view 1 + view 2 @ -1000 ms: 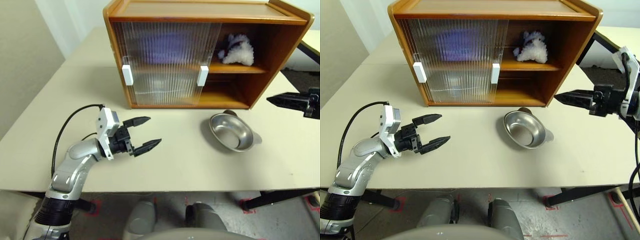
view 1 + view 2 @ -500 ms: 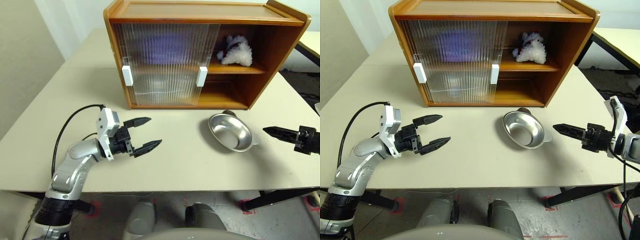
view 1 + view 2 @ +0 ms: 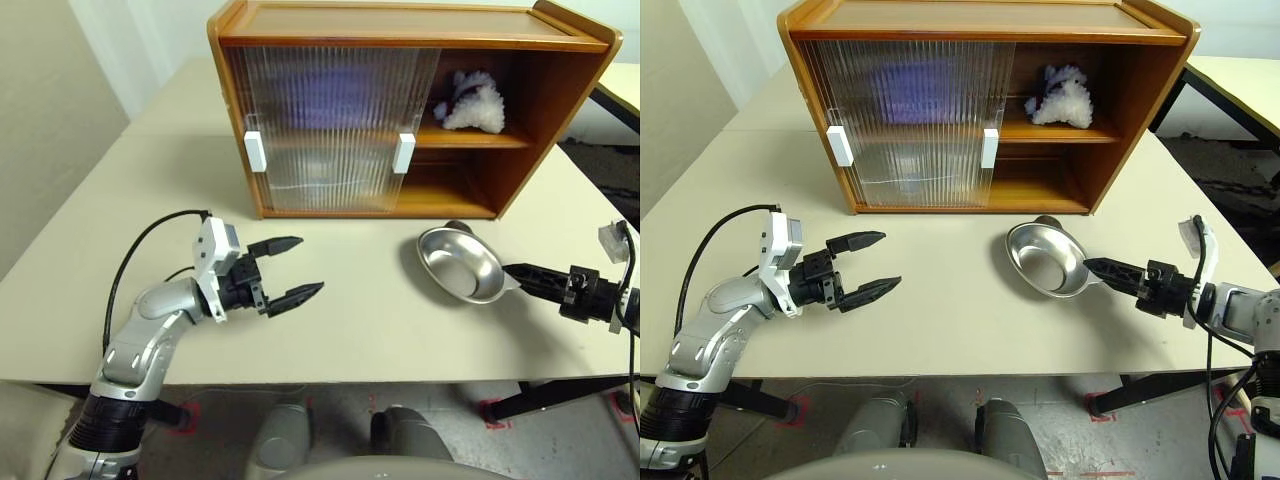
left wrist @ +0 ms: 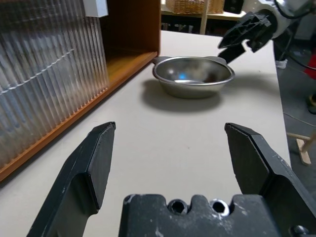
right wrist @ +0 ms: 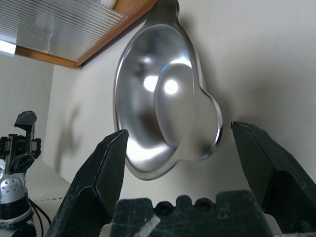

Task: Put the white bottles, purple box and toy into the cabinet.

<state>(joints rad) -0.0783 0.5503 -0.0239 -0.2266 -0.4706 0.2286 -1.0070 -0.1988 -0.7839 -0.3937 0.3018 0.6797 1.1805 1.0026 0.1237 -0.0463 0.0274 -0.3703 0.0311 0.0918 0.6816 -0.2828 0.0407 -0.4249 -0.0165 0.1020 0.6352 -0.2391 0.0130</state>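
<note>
At lower left the left hand (image 3: 283, 270) hovers spread and empty over the beige tabletop (image 3: 360, 320); at lower right the right hand (image 3: 1102, 271), also spread, points at the shallow round steel dish (image 3: 1045, 258). Farther up, the white plush toy (image 3: 473, 101) sits on the shelf of the orange-brown wooden cabinet (image 3: 410, 22), with a purple blur behind its ribbed sliding doors (image 3: 330, 125). The right hand has reached the dish, so I judge the next move calls for gripping it.

Behind the cabinet's (image 3: 420, 110) ribbed sliding doors (image 3: 330, 125), a purple smear at 11 o'clock and a paler shape below it stay unreadable. The toy (image 3: 472, 102) at 1 o'clock is a fuzzy white lump, details too small.
</note>
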